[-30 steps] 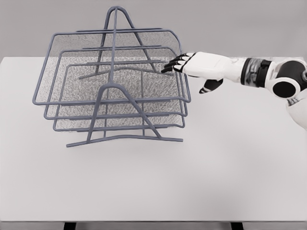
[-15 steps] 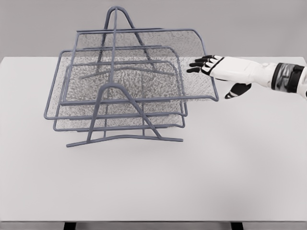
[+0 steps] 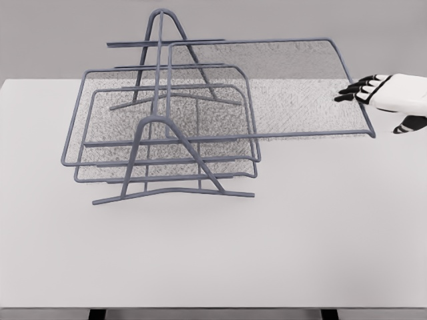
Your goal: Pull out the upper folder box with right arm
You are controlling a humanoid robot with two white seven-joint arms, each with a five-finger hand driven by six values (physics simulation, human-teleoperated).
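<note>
1. worktop (image 3: pixel 280 253): a white, flat surface filling most of the head view. it carries the whole rack assembly in its upper left part.

2. rack frame (image 3: pixel 160 127): a grey wire stand with two a-shaped uprights, one at the near side and one at the far side. it stands upright at roughly 10 o'clock from the centre of the view.

3. lower trays (image 3: pixel 100 157): two mesh trays sit seated in the frame, stacked one above the other, not drawn out.

4. upper folder box (image 3: pixel 287 100): the top mesh tray. it is drawn far out toward 3 o'clock. its left end lies between the uprights, apparently on the top rails; most of its length overhangs the worktop to the right of the frame.

5. right hand (image 3: pixel 373 93): enters from the right edge at about 2 o'clock. the dark fingertips are hooked at the right-hand rim of the upper folder box, fingers curled at the wire. the hold reads as a hook grip on the rim; a full wrap around the wire cannot be confirmed. the left hand is out of view.

6. step in hand: the extraction stroke, judged to be in its late part.

7. next move: judged to require a continued level pull toward 3 o'clock. keep the tray level as its left end nears the ends of the rails, since the unsupported end may drop.
</note>
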